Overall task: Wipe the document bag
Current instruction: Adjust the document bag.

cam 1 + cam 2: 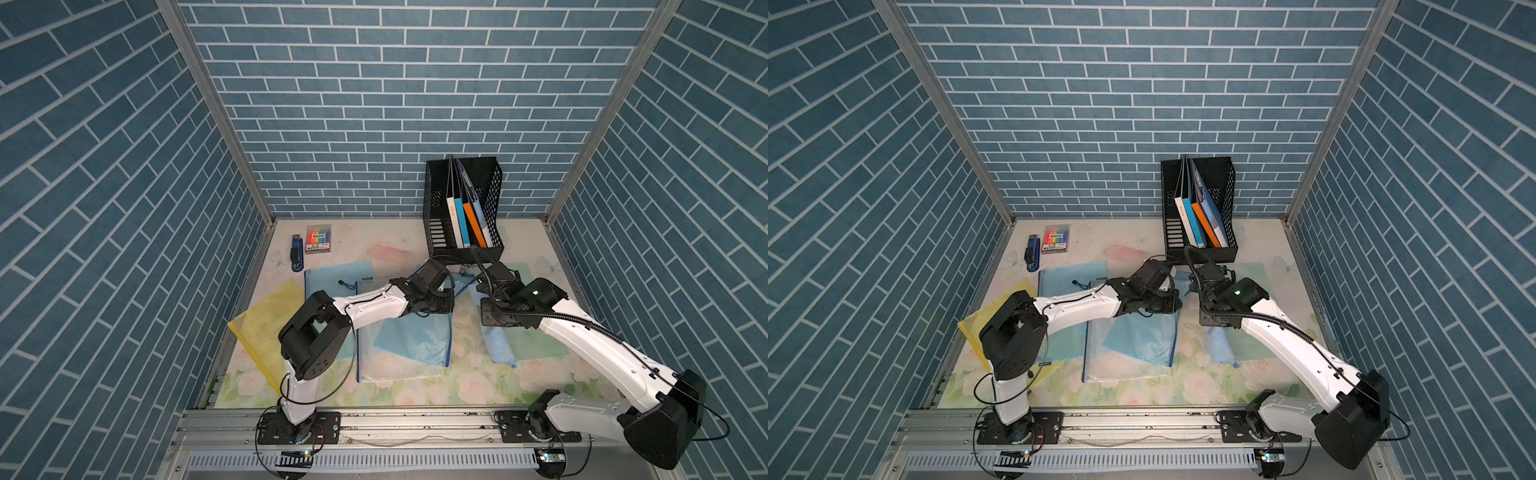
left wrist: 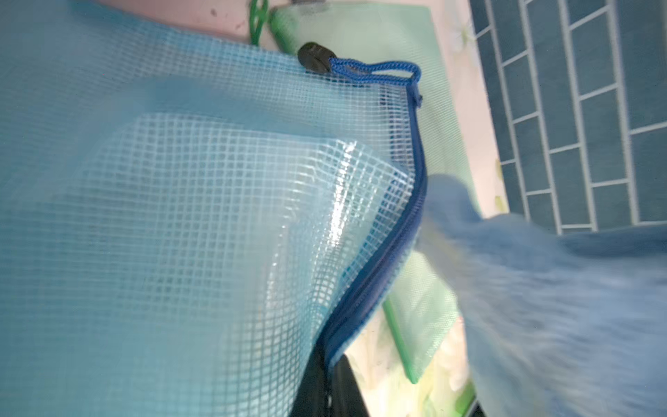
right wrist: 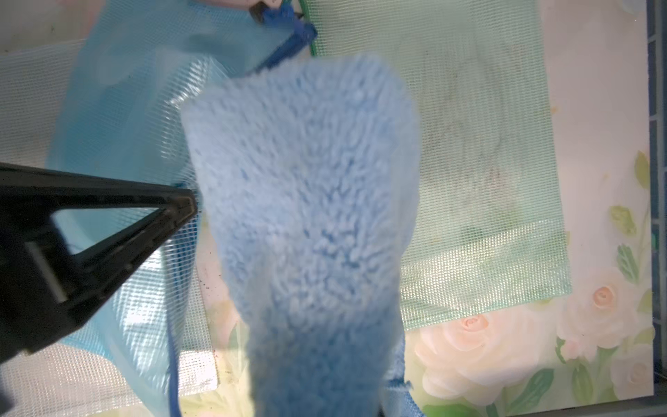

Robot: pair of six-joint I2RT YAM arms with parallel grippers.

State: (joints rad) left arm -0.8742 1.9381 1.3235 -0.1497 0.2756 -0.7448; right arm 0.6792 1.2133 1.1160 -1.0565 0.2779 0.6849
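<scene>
The document bag [image 1: 411,336] [image 1: 1138,336] is light blue mesh with a dark blue zipper and lies mid-table on top of a clear mesh bag [image 1: 399,370]. My left gripper [image 1: 449,305] [image 1: 1175,305] is shut on the document bag's zipper edge; in the left wrist view that edge [image 2: 379,281] runs down between the two dark fingers [image 2: 310,390]. My right gripper [image 1: 490,320] [image 1: 1210,322] is shut on a fluffy blue cloth [image 3: 306,216] [image 1: 500,349], which hangs just right of the bag's zipper edge and hides its fingers. The cloth [image 2: 559,307] also shows blurred in the left wrist view.
A green mesh bag [image 3: 469,180] [image 1: 536,345] lies under the cloth on the right. A yellow bag [image 1: 266,328] and another blue bag [image 1: 336,278] lie at the left. A black file holder [image 1: 461,208] with books stands at the back; a stapler [image 1: 297,257] and marker pack [image 1: 319,239] are back left.
</scene>
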